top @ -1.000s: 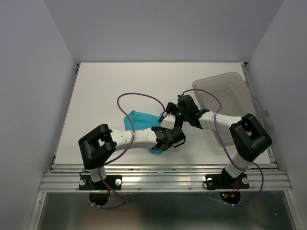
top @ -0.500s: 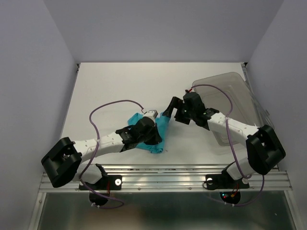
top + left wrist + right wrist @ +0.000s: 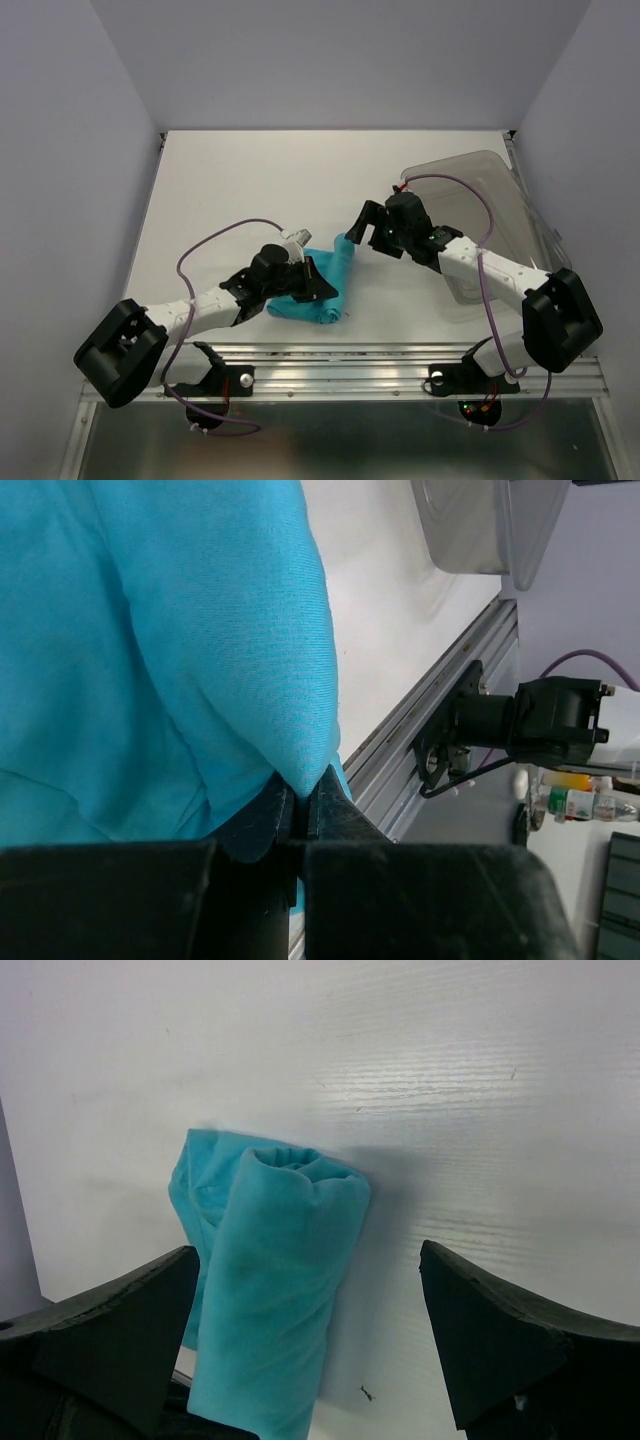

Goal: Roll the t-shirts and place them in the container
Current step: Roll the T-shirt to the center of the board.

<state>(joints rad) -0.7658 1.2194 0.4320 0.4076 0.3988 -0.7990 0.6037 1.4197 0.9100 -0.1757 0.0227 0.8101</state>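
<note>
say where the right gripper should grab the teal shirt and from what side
Take the teal shirt by its rolled far end, probably from straight above, fingers either side. It lies flat as a narrow tube, the open right gripper hangs over that end, and the left gripper is shut on a nearer fold.

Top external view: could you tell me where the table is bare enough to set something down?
Bare: the white tabletop from the far edge down to the soft teal t-shirt, left of the clear grey-tinted plastic bin. Crowded: near centre and the right side.
</note>
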